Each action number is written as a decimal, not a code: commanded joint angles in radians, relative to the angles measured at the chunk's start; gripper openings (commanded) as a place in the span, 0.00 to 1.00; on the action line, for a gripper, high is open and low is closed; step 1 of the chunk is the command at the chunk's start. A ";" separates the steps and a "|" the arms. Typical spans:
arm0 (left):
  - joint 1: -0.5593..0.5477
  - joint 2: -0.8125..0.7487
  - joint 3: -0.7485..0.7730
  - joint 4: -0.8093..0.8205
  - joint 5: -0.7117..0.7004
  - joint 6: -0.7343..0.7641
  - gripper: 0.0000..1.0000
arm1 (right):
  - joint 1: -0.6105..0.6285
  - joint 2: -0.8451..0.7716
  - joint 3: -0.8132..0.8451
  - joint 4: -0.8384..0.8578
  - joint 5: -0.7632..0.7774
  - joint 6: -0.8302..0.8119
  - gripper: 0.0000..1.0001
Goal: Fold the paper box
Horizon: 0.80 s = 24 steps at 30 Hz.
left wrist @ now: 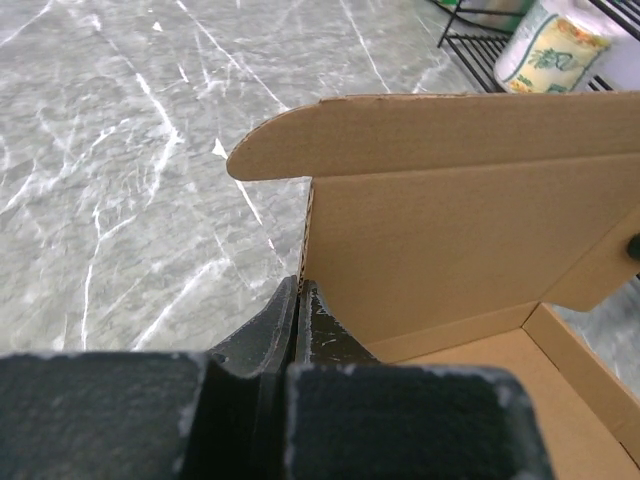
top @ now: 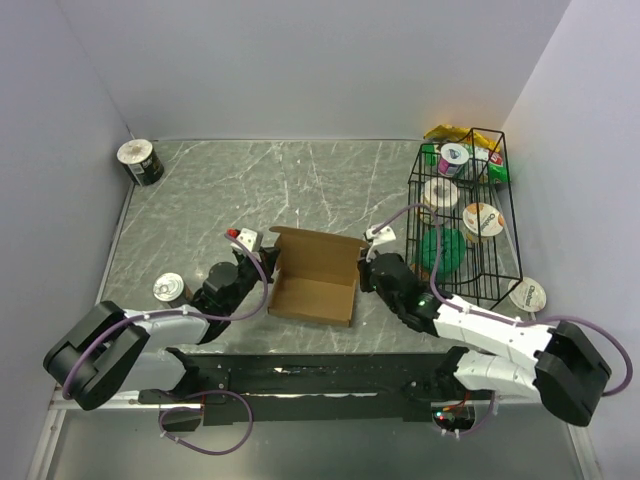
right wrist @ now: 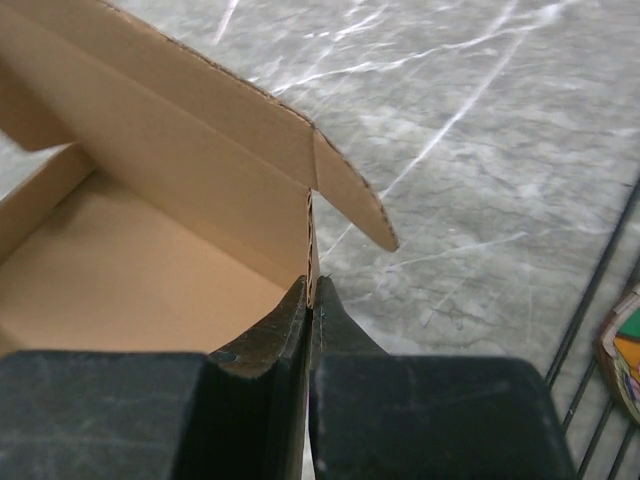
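Jaws of the left gripper (left wrist: 299, 300) are seen pinched shut on the left edge of the paper box's raised lid, the thin cardboard edge being clamped between the two dark fingers (left wrist: 255, 335). Jaws of the right gripper (right wrist: 311, 295) are likewise closed on the right edge of the raised lid, where a small flap is turned outward to the right. The box is held open-topped between the two arms, near the middle of the grey marbled table (top: 250, 190). Its brown floor is exposed and its lid is raised, with a rounded flap bent along the top of that lid. A black wire basket (top: 512, 215) is stood to the right of the box, apart from it, and round lidded tubs (top: 483, 218) are kept inside it. One more tub (top: 527, 295) is set just beside the basket's near corner. A tin can (top: 141, 162) is placed in the far left corner, and a second can (top: 171, 290) is found close to the left arm.
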 commanded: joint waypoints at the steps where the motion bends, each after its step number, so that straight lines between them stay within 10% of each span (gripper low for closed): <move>1: -0.059 0.011 -0.018 0.062 -0.038 -0.070 0.01 | 0.098 0.063 0.086 0.074 0.271 0.095 0.00; 24: -0.218 0.112 -0.067 0.125 -0.226 -0.243 0.01 | 0.311 0.238 0.200 -0.093 0.645 0.446 0.00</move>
